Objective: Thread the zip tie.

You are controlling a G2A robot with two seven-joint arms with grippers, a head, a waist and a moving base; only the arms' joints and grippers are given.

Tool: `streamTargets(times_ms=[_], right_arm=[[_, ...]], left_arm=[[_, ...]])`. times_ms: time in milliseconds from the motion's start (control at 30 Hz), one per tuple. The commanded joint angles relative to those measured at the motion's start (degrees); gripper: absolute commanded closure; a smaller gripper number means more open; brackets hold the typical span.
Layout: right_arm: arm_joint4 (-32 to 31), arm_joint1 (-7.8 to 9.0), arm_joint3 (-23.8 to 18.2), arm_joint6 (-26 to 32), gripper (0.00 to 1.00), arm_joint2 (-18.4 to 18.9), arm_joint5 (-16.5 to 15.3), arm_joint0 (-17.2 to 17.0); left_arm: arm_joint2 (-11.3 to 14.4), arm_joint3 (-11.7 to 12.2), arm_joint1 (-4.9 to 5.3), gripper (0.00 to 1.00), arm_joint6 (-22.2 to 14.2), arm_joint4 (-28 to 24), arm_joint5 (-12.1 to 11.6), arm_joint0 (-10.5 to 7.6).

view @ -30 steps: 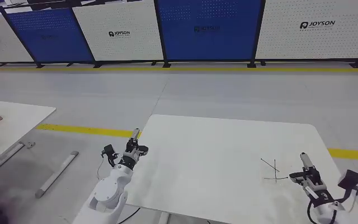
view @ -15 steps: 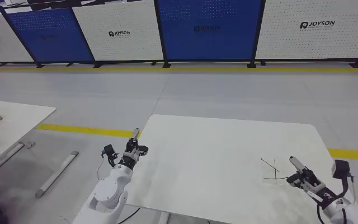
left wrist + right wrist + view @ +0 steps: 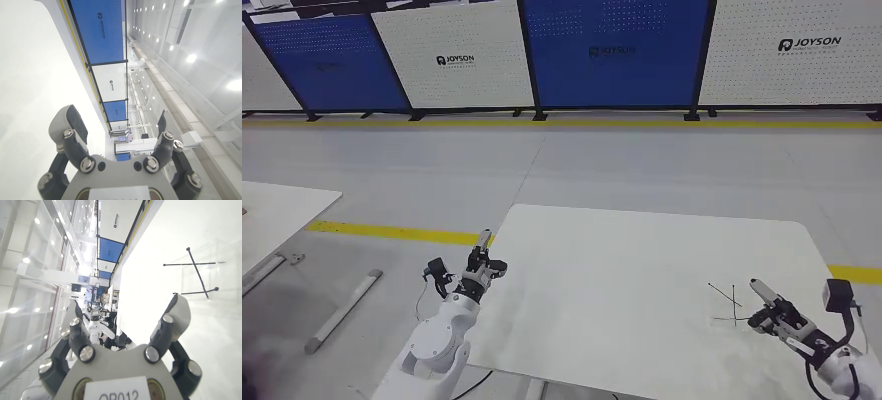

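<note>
My right gripper (image 3: 758, 303) hangs released in the lower right of the top view, over the right part of the broad white rectangular table (image 3: 622, 290). In the right wrist view its two grey fingers with ribbed black pads stand wide apart around (image 3: 124, 298), with nothing between them. The thin black plastic zip ties (image 3: 732, 303) lie flat on the table in the lower right of the top view, just to the left of my right gripper and not touching it. There are three of them in a loose heap (image 3: 194, 264): one long tie crosses a second near its middle and a third near its end, and small square heads show at their ends. In the right wrist view they lie ahead of my fingertips (image 3: 174, 298), nearer to the finger on the table side, with bare white table (image 3: 208, 332) between them and it. My left gripper (image 3: 483, 245) sits in the lower left of the top view at the table's left edge, well apart from the ties; it too is released, its jaws spread and holding nothing (image 3: 118, 111), beside the plain tabletop (image 3: 28, 56).
</note>
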Motion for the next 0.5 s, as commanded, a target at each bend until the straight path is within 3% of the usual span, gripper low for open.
streamTargets(times_ms=[0, 167, 333, 467], right_arm=[[0.0, 0.0, 0.0, 0.0, 0.0, 0.0, 0.0, 0.0], [-0.7, 0.08, -0.4, 0.2, 0.0, 0.2, -0.5, 0.3], [-5.3, 1.3, 0.6, 9.8, 0.0, 1.8, -2.2, 3.7], [-7.8, 2.33, 3.6, 20.1, 0.0, 0.9, -2.9, 9.1]], left_arm=[[0.0, 0.0, 0.0, 0.0, 0.0, 0.0, 0.0, 0.0], [0.0, 0.0, 0.0, 0.0, 0.0, 0.0, 0.0, 0.0], [0.0, 0.0, 0.0, 0.0, 0.0, 0.0, 0.0, 0.0], [0.0, 0.0, 0.0, 0.0, 0.0, 0.0, 0.0, 0.0]])
